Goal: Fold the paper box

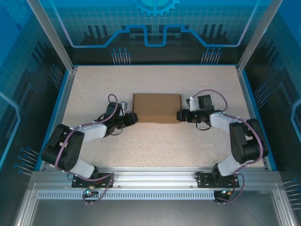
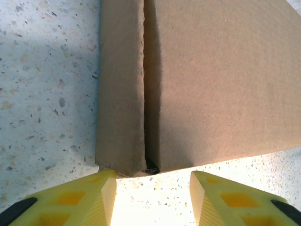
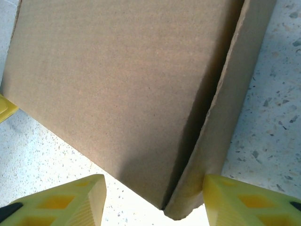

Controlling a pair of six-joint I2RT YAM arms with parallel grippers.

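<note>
1. At the left end of the box (image 1: 156, 107), the left gripper (image 2: 153, 178) stands half open and empty, its fingertips just short of a corner.
2. At the right end, the right gripper (image 3: 154, 181) is likewise parted, clamping nothing, with a corner between its fingertips.
3. The box lies closed at mid-desk (image 1: 155, 146).
4. Folding looks nearly done. The next move likely calls for pressing the loose side flaps flush.
</note>
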